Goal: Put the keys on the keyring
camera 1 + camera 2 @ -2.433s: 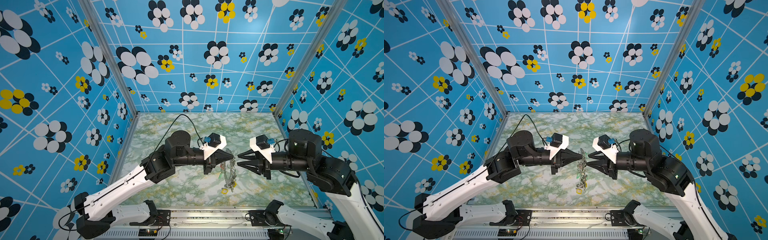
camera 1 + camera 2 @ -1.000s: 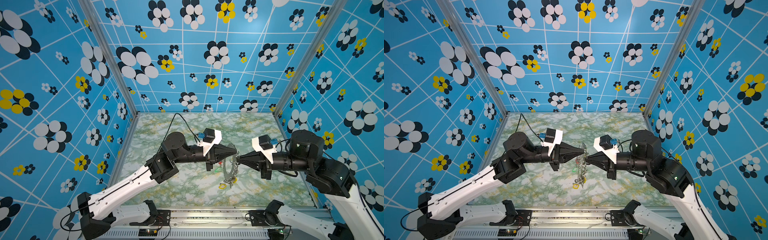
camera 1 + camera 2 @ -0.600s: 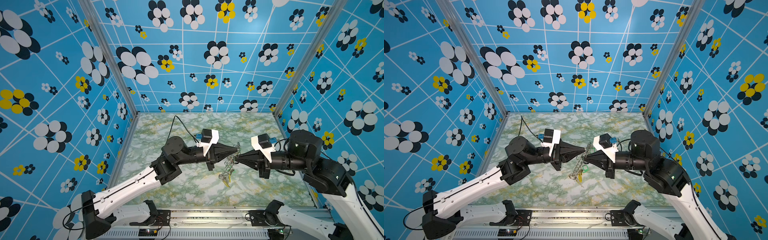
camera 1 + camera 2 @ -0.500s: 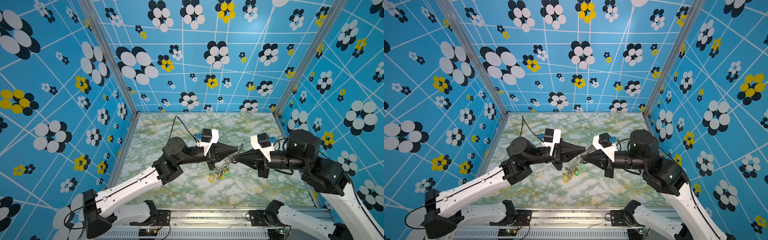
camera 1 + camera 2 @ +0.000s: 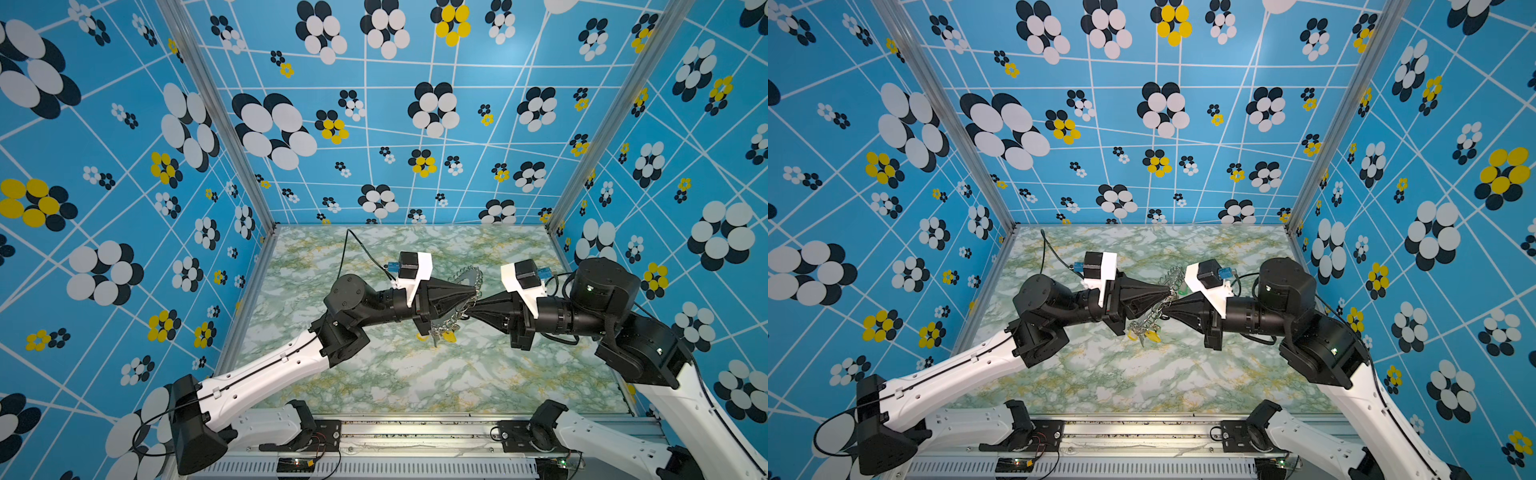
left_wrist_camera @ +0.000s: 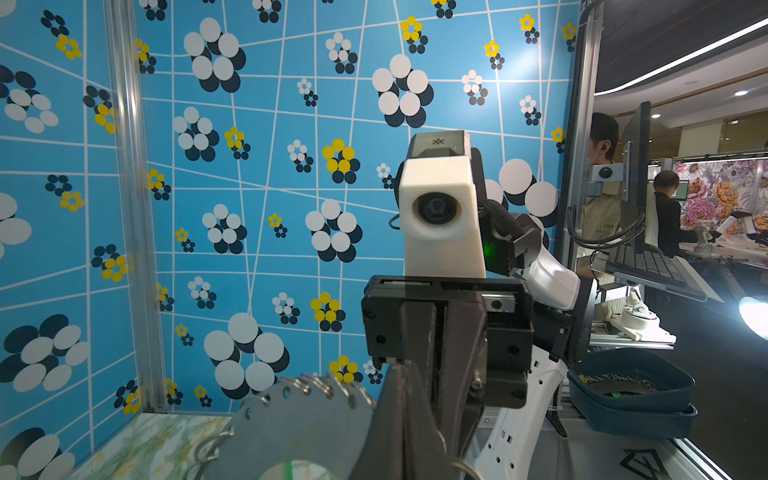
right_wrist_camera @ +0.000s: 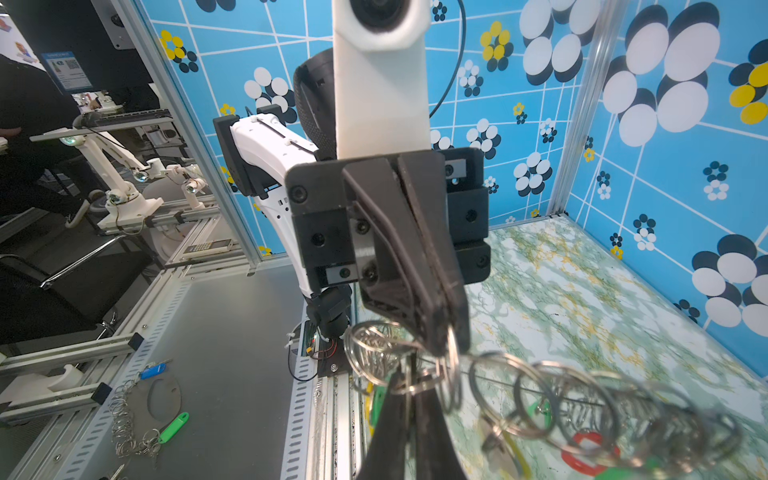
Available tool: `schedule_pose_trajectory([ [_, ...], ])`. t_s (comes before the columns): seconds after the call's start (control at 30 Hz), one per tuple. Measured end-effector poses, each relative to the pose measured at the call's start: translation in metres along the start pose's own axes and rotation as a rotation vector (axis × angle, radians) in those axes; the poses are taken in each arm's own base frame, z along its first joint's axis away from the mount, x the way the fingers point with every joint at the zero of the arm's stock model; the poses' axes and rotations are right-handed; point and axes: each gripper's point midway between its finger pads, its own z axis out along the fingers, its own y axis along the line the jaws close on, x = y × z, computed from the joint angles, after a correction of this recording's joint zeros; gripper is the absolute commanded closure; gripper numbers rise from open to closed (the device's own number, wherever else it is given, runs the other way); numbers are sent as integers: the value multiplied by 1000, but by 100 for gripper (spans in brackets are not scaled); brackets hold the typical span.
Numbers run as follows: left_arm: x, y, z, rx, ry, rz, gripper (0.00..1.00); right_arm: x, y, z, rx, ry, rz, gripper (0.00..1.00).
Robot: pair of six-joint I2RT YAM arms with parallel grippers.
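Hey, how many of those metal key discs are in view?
2. One keyring is held up between the left hand and right hand over the table; another disc lies on the grey bench outside. More may be hidden.

In both top views the 2 arms reach in from the near corners. Their white forearms rise to bent black elbows, and the wrists lie nearly level, each with a white camera mount on top, so that the left gripper (image 5: 473, 296) and the right gripper (image 5: 474, 306) point straight at each other with their tips almost touching. The left gripper's jaws are pressed together on the rim of the keyring (image 6: 299, 419). The right gripper's jaws stand with only a thin slit between them, and whether they pinch anything cannot be told.
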Motion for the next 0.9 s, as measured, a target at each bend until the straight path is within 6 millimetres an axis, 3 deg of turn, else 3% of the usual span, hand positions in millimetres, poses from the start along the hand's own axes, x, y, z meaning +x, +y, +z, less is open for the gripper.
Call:
schedule_pose_trajectory([
  [0.2, 2, 2, 0, -8, 0, 0, 100, 13, -1, -2, 23, 62, 6, 70],
  [0.4, 4, 2, -1, -6, 3, -1, 100, 9, 3, -22, 79, 85, -42, 66],
  [0.6, 4, 0, -2, 3, 4, 0, 100, -6, 9, -40, 114, 50, -104, 66],
  [0.9, 4, -6, -2, 37, 4, 2, 100, -9, 6, -37, 120, 41, -122, 74],
])
